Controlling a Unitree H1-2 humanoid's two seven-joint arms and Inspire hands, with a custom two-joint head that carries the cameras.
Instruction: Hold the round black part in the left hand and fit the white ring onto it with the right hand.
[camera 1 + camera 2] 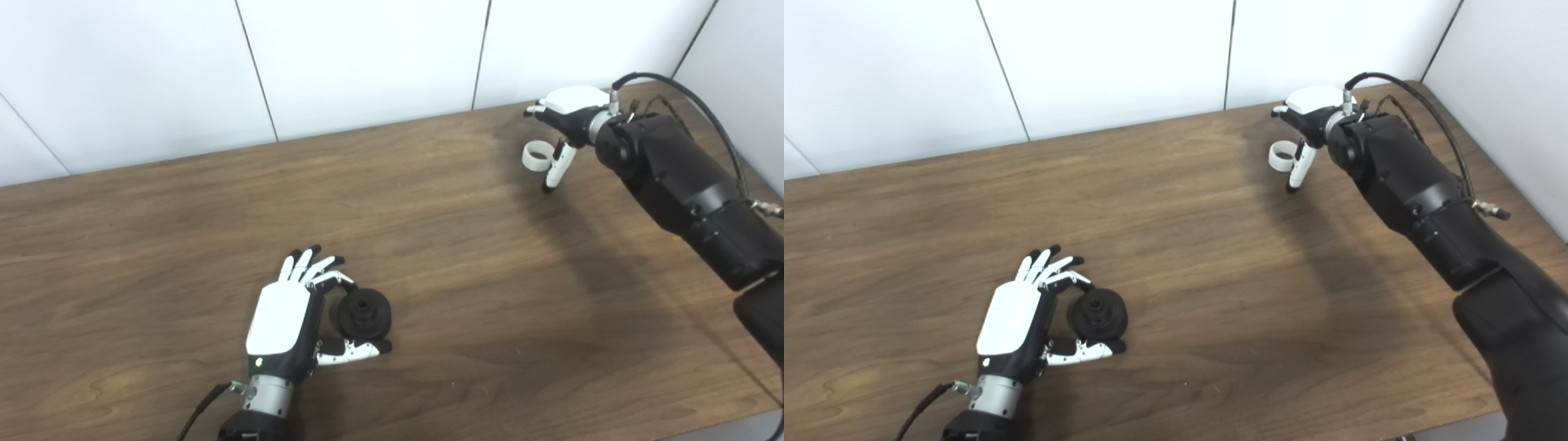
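Fingers [327,280] of the left hand [288,318] curl over the top of the round black part [364,314] while the thumb [355,350] lies along its near side, so the part sits pinched betw. the two, close to the near-left area of the tabletop [429,257]. Whether the part is lifted or resting on the wood can't be told; it looks low, at or just above the surface. Part shows a raised hub w/ a dark hole in the middle, facing up and toward the camera. Back of the left hand is white, palm side black, w/ a small green light near the wrist; its arm comes in from the bottom edge, cable trailing off to the left.

Right hand [1304,122] is far off at the back-right of the tabletop, well apart from the left. It is open around the white ring [1283,155]: ring stands at the hand's left side, touching the downward-pointing white finger [1297,171], opening roughly facing the camera. No digits pinch it: the other fingers stretch out to the left, clear of it. Ring rests on the wood, w/ a soft shadow on the tabletop nearer the camera.

Right forearm is black and bulky, running from the bottom-right corner up to the wrist, a black cable [1427,110] looping over it. Behind the tabletop stands a white panelled wall [367,61] w/ thin dark seams.
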